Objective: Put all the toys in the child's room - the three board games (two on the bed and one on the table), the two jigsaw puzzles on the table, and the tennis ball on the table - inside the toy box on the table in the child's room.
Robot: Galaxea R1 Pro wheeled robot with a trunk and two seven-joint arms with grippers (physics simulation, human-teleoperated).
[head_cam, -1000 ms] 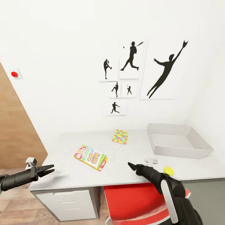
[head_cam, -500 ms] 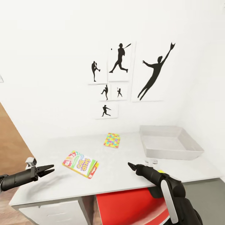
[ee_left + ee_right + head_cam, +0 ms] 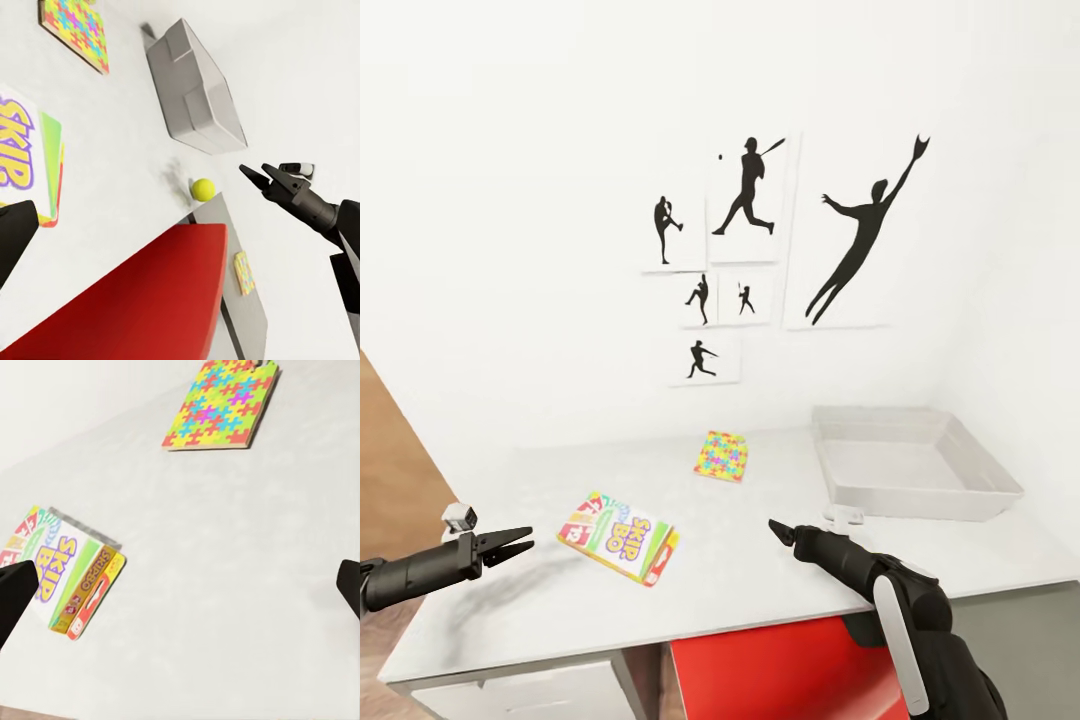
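Right gripper (image 3: pixel 777 530) hovered near table (image 3: pixel 760 590) edge, jaws wide open, empty. Left gripper (image 3: pixel 515 543) likewise. Skip-Bo box (image 3: pixel 619 535) lay between them; toy box (image 3: pixel 910 465) far right. Best: stay open wide, square up to box edges.

Table (image 3: pixel 760 560) w/ game (image 3: pixel 619 537), puzzle (image 3: pixel 721 455), tub (image 3: pixel 910 470), ball (image 3: pixel 202 189)
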